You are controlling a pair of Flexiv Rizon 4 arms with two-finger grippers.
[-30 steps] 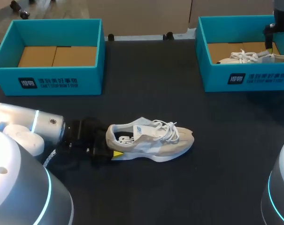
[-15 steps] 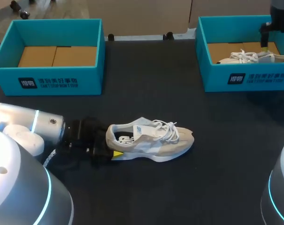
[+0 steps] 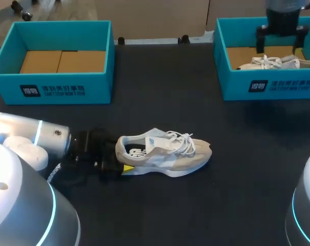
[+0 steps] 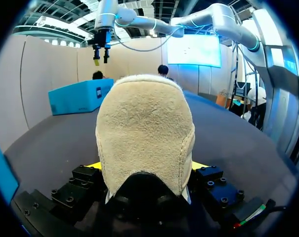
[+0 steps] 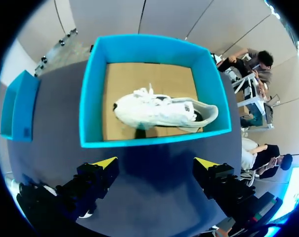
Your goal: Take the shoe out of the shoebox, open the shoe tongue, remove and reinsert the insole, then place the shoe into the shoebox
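A beige shoe (image 3: 165,152) lies on its sole on the black table (image 3: 160,102), toe to the right. My left gripper (image 3: 122,161) is at its heel; in the left wrist view the heel (image 4: 145,131) fills the space between the two yellow tips, which press on both its sides, so the left gripper (image 4: 145,168) is shut on it. My right gripper (image 3: 280,46) hangs open above the right teal shoebox (image 3: 267,87). A second, white shoe (image 5: 164,111) lies in that shoebox (image 5: 92,98), ahead of the right gripper (image 5: 155,163).
A second teal shoebox (image 3: 52,84) stands at the back left with only a brown cardboard floor showing inside. Black tabletop stretches between the two boxes and around the beige shoe.
My right arm has swung left, from the right edge of the right shoebox to above its middle. The left arm and the beige shoe have stayed put.
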